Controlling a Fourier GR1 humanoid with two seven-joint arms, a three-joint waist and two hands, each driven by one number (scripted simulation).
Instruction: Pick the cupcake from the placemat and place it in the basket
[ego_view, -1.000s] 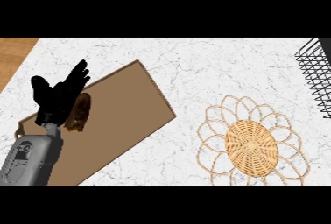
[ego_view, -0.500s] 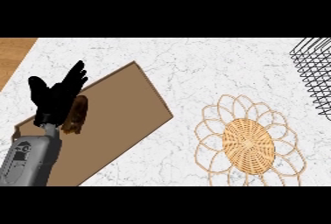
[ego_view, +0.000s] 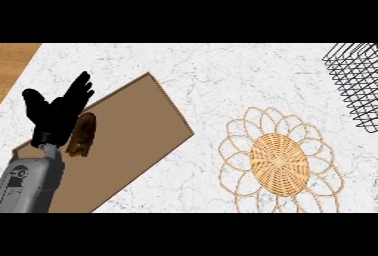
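A dark brown cupcake lies on the brown placemat at the left of the counter. My left hand hangs over the placemat's left side, its fingers straight and spread, touching or just overlapping the cupcake's left edge; part of the cupcake is hidden behind it. The black wire basket shows at the far right, cut off by the view's edge. My right hand does not show.
A woven straw mat with a looped, flower-shaped rim lies on the white marble counter between the placemat and the basket. A strip of wooden surface shows at the upper left corner.
The view has shifted a little, so the basket and the straw mat sit slightly further left in the picture. The left hand stays by the cupcake with fingers still spread.
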